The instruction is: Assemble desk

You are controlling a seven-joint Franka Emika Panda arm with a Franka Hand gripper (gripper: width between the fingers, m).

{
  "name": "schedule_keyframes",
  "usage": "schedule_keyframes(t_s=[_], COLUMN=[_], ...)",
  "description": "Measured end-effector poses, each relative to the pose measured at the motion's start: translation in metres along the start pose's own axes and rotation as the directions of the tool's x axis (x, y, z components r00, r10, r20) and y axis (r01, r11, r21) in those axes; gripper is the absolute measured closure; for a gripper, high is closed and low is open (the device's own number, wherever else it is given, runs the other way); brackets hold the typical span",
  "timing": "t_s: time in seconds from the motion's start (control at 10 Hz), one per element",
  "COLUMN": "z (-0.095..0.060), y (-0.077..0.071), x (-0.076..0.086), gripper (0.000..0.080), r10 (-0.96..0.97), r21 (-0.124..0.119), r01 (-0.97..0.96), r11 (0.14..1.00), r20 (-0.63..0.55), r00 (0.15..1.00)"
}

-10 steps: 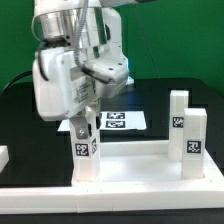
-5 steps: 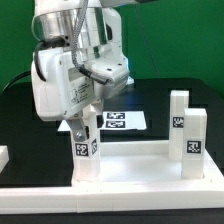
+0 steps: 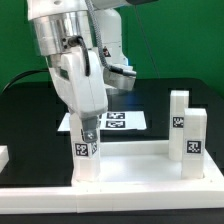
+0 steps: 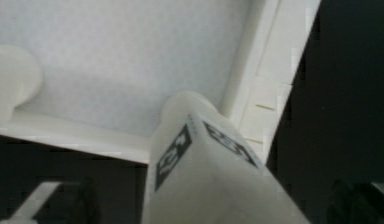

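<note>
At frame center, the gripper (image 3: 86,128) is at the top of a tagged leg post (image 3: 86,152) standing on the tabletop (image 3: 140,170); two more posts (image 3: 187,135) stand lower right.

Single arm reaches down from above, wrist housing tilted toward the exterior view's left. Gripper (image 3: 88,128) points downward, low over the work area. Finger spacing wide; state open.

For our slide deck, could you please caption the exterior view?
Panda claw at the top of a tagged leg post standing on the white tabletop panel; two more posts stand at the exterior view's right.
</note>
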State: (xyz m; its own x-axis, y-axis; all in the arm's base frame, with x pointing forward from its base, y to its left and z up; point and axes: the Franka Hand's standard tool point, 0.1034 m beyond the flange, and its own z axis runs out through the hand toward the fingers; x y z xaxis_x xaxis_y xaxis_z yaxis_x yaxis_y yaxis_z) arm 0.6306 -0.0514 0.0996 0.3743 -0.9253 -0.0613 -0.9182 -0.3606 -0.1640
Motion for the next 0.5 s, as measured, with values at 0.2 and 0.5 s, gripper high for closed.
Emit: schedule_keyframes(t_s=[0.2,0.5], z=[-0.0036,-0.0042], y=[-0.0039,-0.0050], x=[-0.0037,-0.0028], gripper=[0.0151,0.0269], r10=[-0.390,-0.481], r21=[-0.063,-0.062], r01=[0.390,0.480], r11=[0.919,0.875], r20=[0.004,0.013], r00=[0.921,0.877])
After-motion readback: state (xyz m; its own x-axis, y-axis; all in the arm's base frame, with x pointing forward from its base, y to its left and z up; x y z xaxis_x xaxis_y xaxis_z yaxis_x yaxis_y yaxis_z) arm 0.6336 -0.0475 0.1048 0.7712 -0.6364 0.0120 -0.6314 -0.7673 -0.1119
